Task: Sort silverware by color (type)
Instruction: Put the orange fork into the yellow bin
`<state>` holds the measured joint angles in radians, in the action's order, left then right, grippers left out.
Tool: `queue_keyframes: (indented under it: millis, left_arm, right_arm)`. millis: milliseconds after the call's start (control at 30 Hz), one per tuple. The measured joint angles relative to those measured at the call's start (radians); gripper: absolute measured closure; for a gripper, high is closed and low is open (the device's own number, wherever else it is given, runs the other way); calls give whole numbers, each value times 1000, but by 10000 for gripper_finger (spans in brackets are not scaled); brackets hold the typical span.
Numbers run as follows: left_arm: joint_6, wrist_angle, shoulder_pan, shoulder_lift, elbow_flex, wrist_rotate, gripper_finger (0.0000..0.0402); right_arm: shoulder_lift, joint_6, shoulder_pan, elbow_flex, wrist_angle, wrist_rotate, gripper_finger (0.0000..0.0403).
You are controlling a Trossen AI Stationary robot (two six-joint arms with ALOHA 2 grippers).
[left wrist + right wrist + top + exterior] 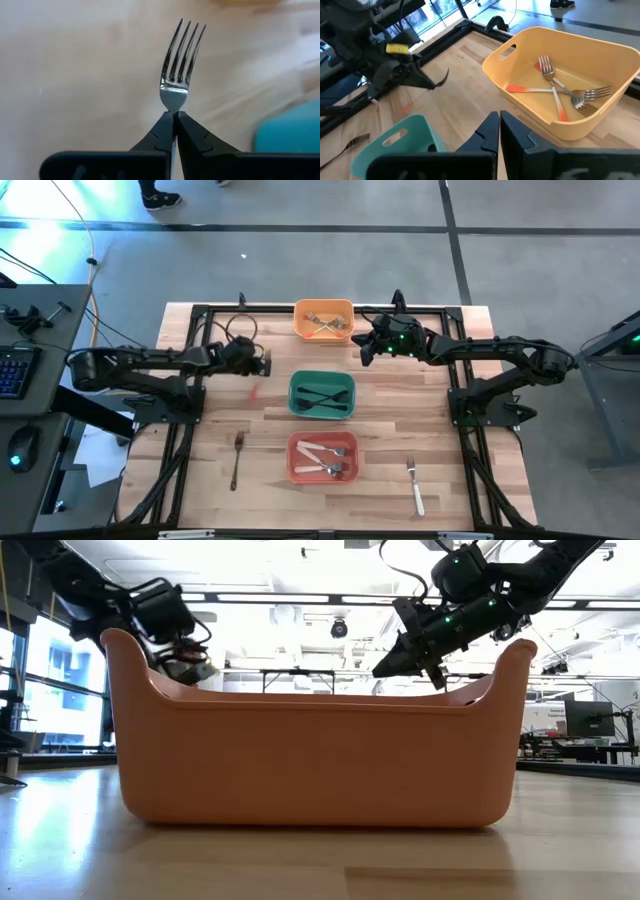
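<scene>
My left gripper point(266, 364) hovers over the table left of the green bin point(322, 393). It is shut on a metal-headed fork point(180, 60), whose handle is hidden behind the fingers. The right wrist view also shows the left gripper point(417, 80) and the fork's head point(442, 77). My right gripper point(367, 352) is shut and empty, raised just right of the orange bin point(323, 320). A black fork point(237, 458) and a white-handled fork point(414, 485) lie flat on the table near its front edge. My left gripper pinches the fork's neck point(173, 104), just below the metal head, between its two fingertips. The fingers point toward the table's right and lie along the fork. The head sticks out past the fingertips, tines forward, and the fork is lifted clear of the table.
The orange bin point(560, 80) holds forks with red-orange handles. The green bin holds black forks. The red bin point(322, 457) holds white-handled forks. The three bins stand in a row down the table's middle. Bare wood lies on both sides, inside the black frame rails.
</scene>
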<state>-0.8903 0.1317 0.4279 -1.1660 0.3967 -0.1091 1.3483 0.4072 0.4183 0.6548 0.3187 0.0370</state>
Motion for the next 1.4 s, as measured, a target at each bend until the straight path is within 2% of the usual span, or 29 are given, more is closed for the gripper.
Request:
queue_keyframes:
  millis: [233,367,533,767,1033,1233,1400]
  left_arm:
    - [166,-34,117,-5,128,79,400]
    - [273,-49,182,-66,222,113,401]
    - [438,-48,245,-221,398,190,401]
    - [627,-23,266,-446,706,285,401]
    - [705,29,263,-713,979,317,401]
    - [791,105,263,-856,1116,317,401]
    - [817,143,263,-916,1145,318,401]
  right_arm:
    - [0,15,0,0,0,0,403]
    - [0,15,0,0,0,0,403]
    - [0,15,0,0,0,-1,403]
    - [1,23,0,0,0,-7,403]
    - [1,14,0,0,1,-57,403]
    - [1,14,0,0,1,-93,403]
    - [1,15,0,0,1,-94,403]
